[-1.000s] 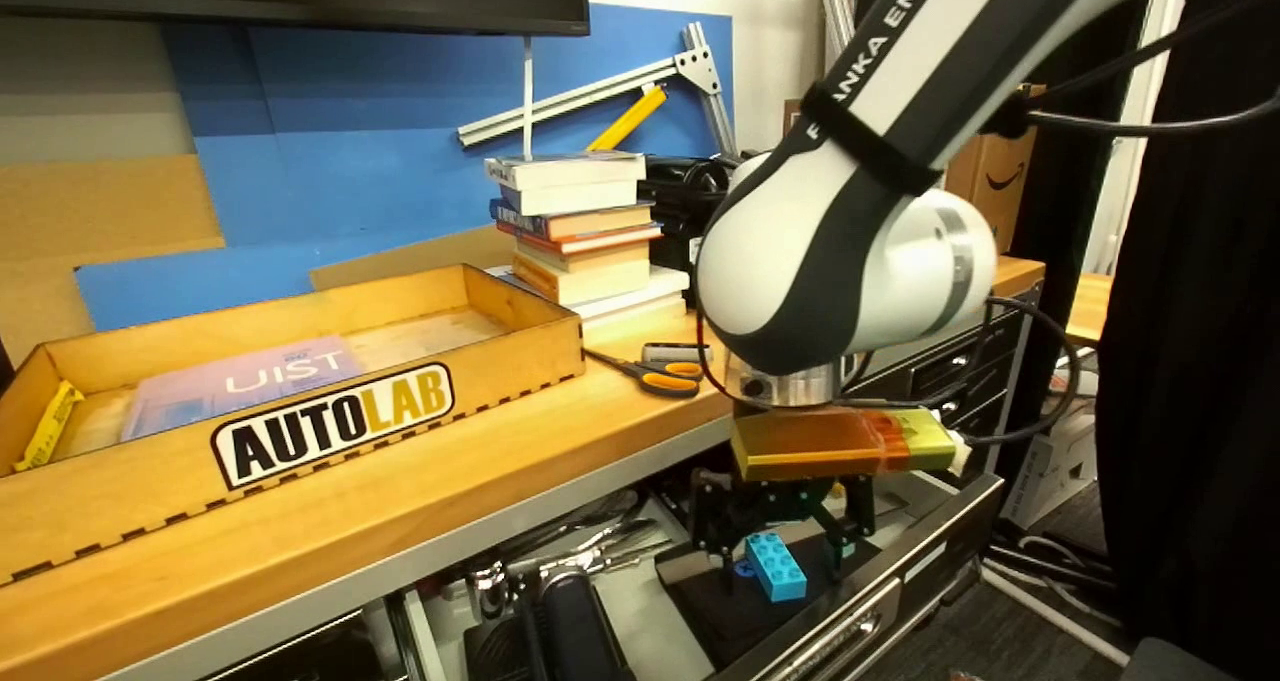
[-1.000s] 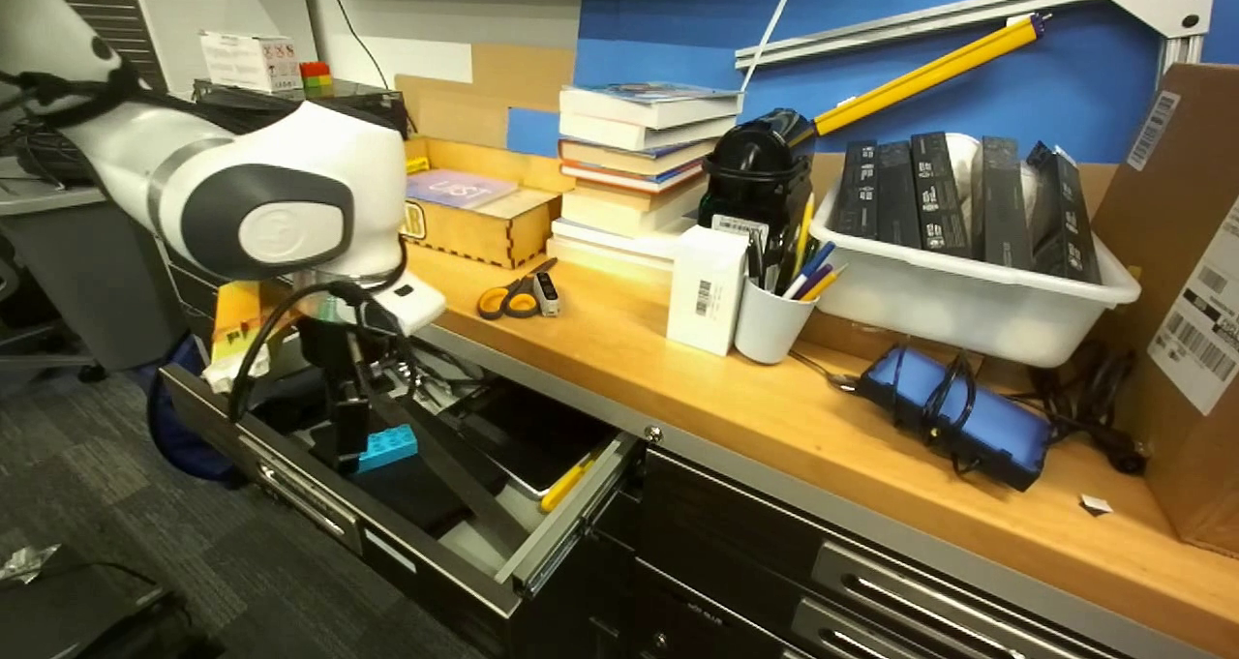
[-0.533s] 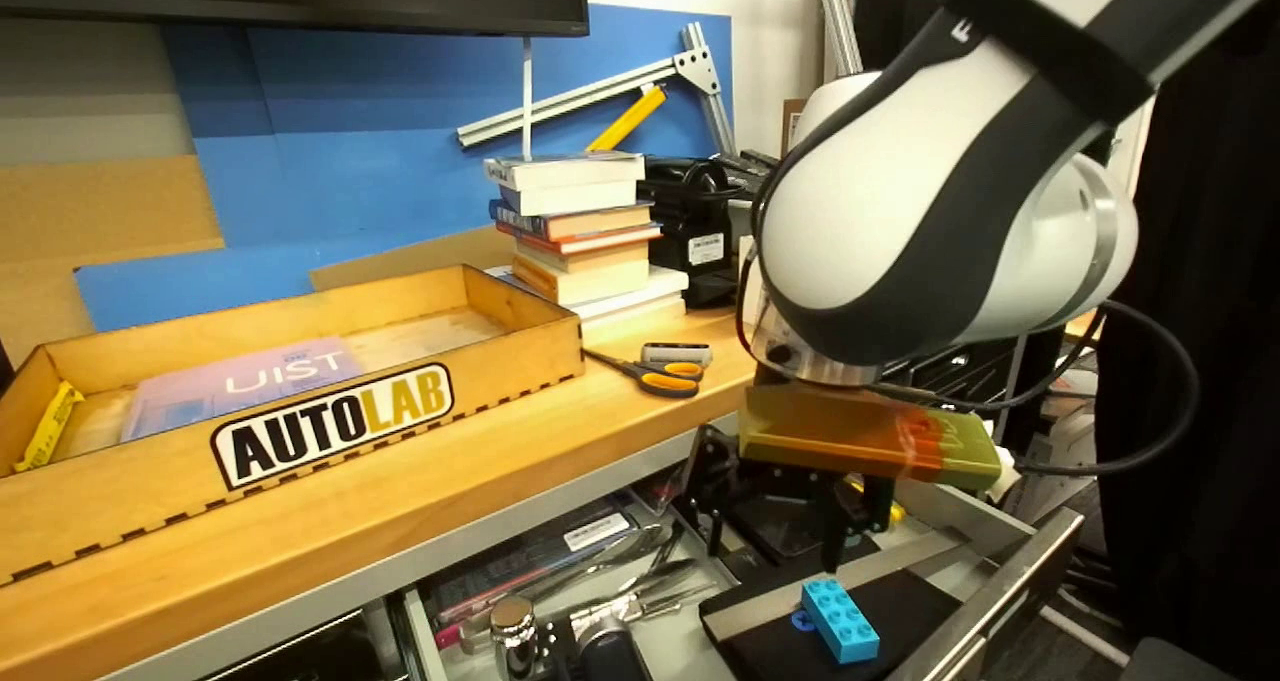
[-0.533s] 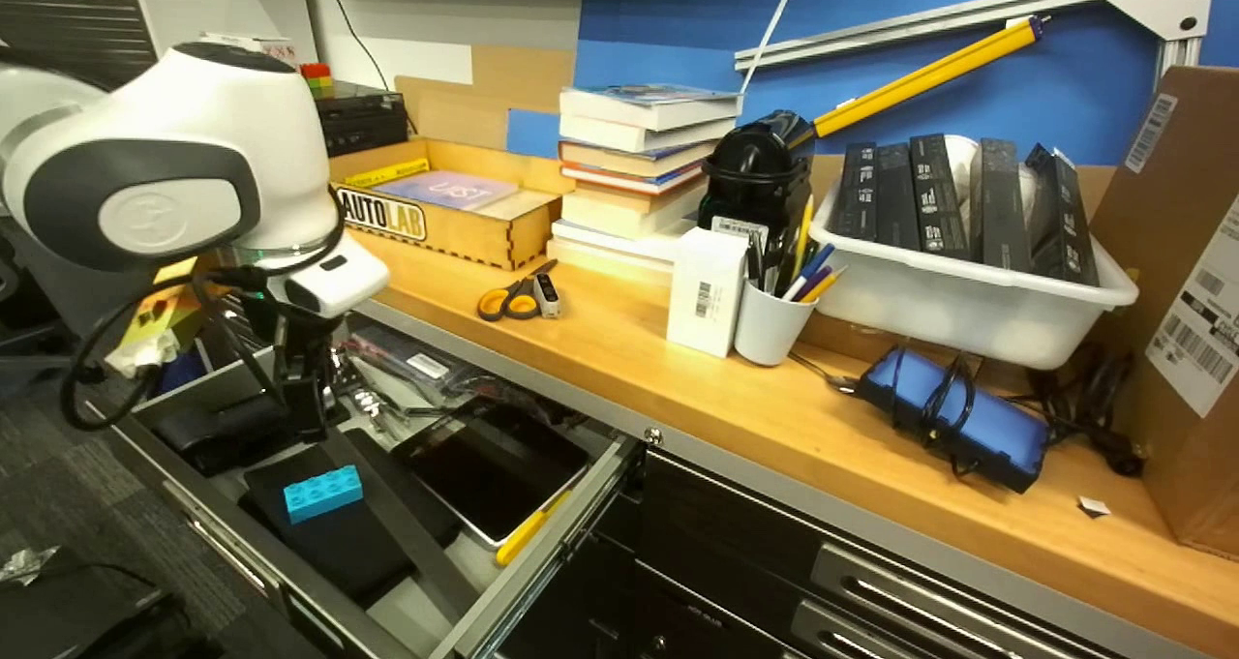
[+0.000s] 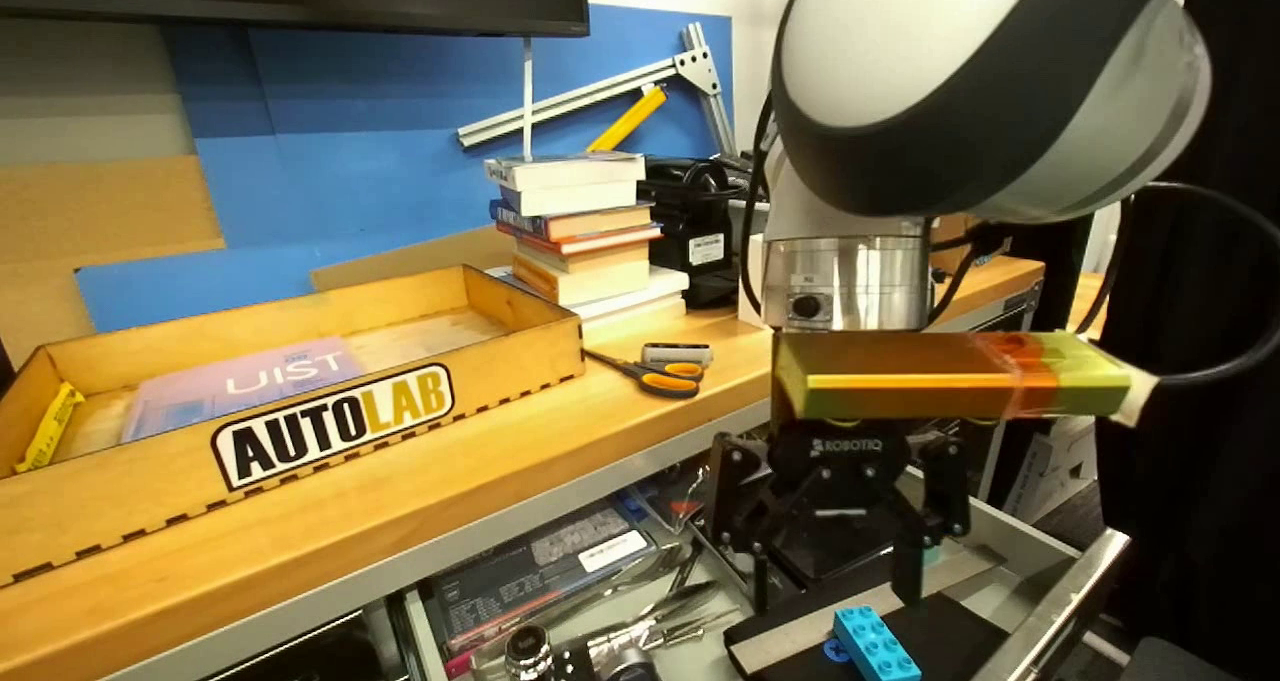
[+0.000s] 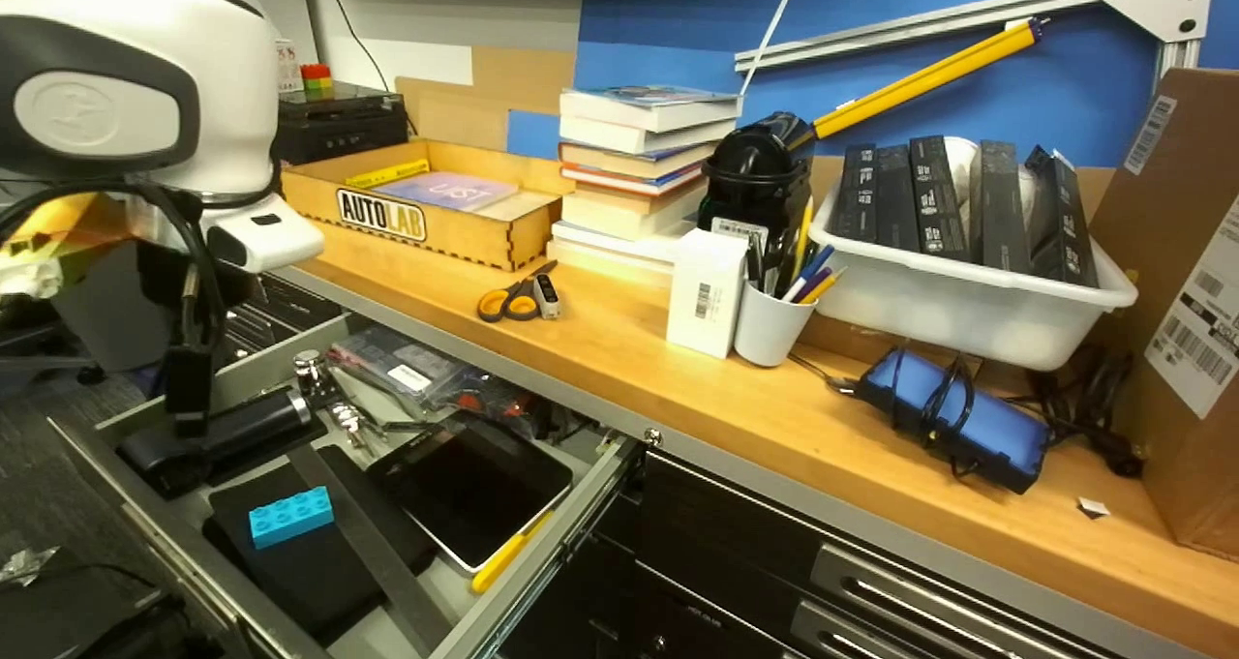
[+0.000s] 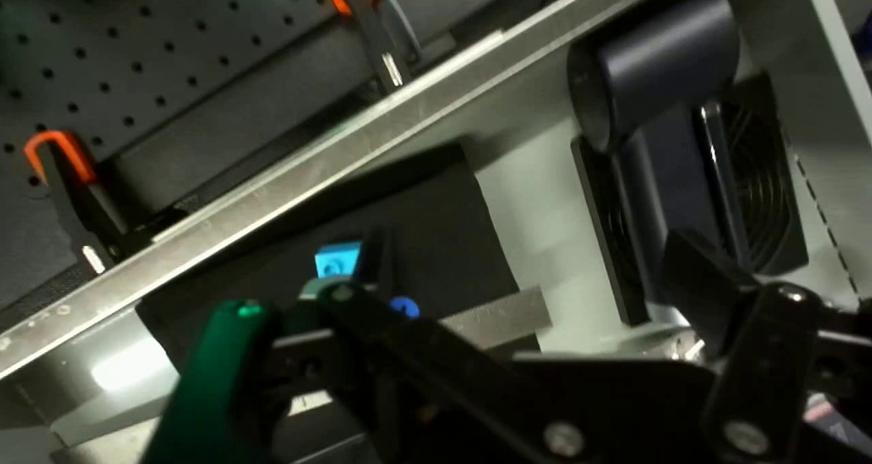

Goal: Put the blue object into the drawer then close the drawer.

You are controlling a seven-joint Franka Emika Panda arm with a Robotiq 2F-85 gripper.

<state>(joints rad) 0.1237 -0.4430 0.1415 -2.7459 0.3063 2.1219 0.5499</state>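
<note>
The drawer stands open; its metal rim shows in both exterior views [image 5: 1062, 601] [image 6: 557, 557] and in the wrist view [image 7: 272, 191]. The blue object, a studded cyan block, lies inside the drawer on a flat black item, in both exterior views [image 5: 876, 643] [image 6: 290, 516]. In the wrist view the block [image 7: 338, 258] is partly hidden behind a finger. My gripper [image 5: 833, 586] is open and empty, with its fingers wide apart. It hangs above the drawer, apart from the block; it also shows in an exterior view [image 6: 189, 403] and in the wrist view [image 7: 535, 263].
The drawer also holds a black cylindrical tool [image 7: 671, 69], a steel ruler [image 6: 363, 543], a dark tablet [image 6: 474, 490] and metal utensils [image 5: 650, 616]. On the wooden countertop [image 6: 600, 349] are the AUTOLAB tray [image 5: 520, 371], scissors [image 5: 665, 381] and stacked books [image 5: 590, 261].
The drawer has slid further out, carrying the block with it. My gripper has moved outward and risen from low inside the drawer to above it. The block was not picked up.
</note>
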